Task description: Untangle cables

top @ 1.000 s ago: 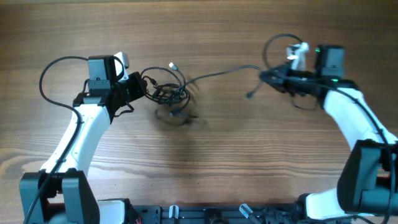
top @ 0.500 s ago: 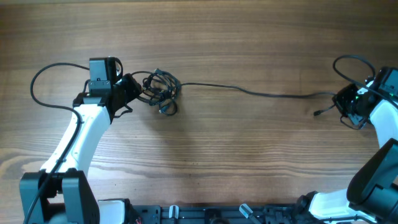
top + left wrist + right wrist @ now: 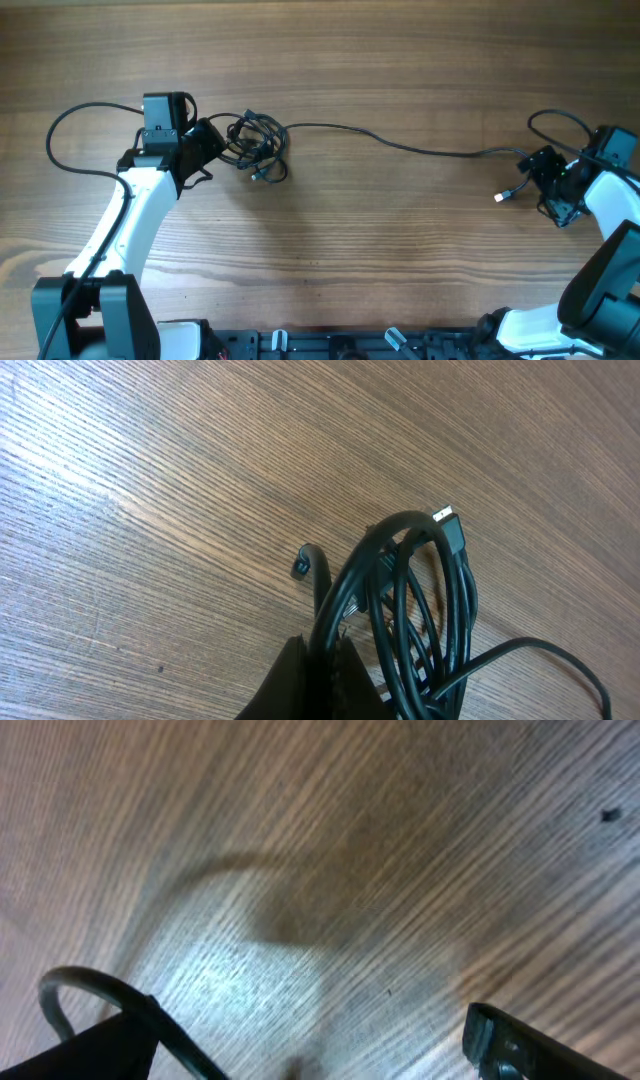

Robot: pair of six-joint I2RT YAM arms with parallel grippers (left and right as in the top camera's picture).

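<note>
Black cables [image 3: 262, 145] stand out against a warm brown table [image 3: 350, 260] streaked with fine, darker wood grain. At three o'clock, one plug tip [image 3: 498, 198] shows whitish-silver. The left arm [image 3: 135, 215] and right arm [image 3: 612, 200] wear white shells with black joints; the left gripper [image 3: 222, 141] and right gripper [image 3: 542, 185] are black.

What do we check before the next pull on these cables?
1. Left fingers clamped on the bundle: ok.
2. Right fingers spread wide: ok.
3. Long cable drawn out across the table: ok.
4. Its plug lying on the wood, not gripped: ok.
5. Bundle loosened: not ok, loops knotted together.
6. Long cable clear of the bundle: cannot tell.
</note>
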